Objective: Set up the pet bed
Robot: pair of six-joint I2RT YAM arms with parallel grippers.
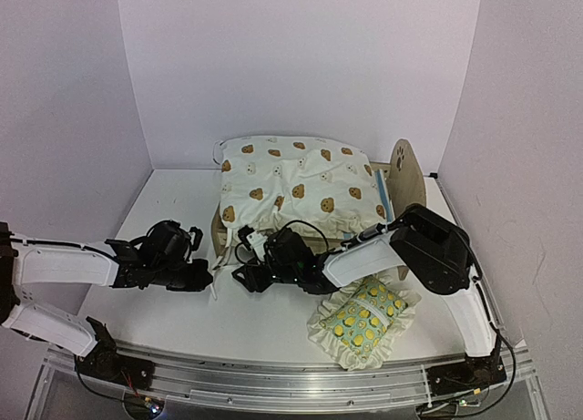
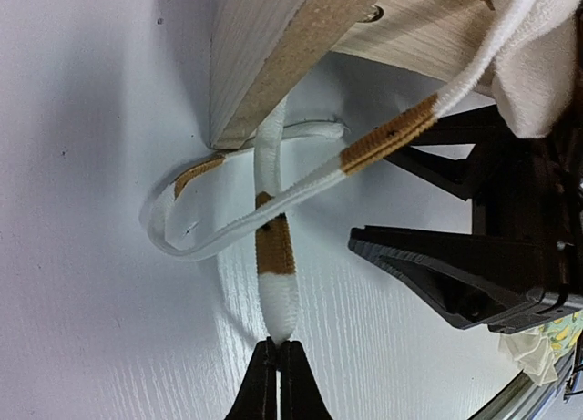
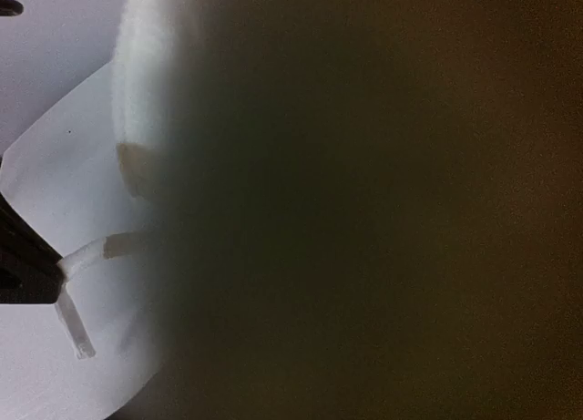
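Note:
The pet bed stands at the back of the table, its paw-print headboard on the right, with the cream bear-print cushion lying on it. In the left wrist view the bed's wooden corner is at the top. My left gripper is shut on the end of a white-and-tan cushion tie, which crosses a second tie looped on the table. My right gripper is just to the right, jaws apart with nothing between them. The right wrist view is mostly blocked by something dark and close.
A green lemon-print ruffled pillow lies at the front right, under the right arm. Both grippers meet in front of the bed's left front corner. White walls enclose the table on three sides.

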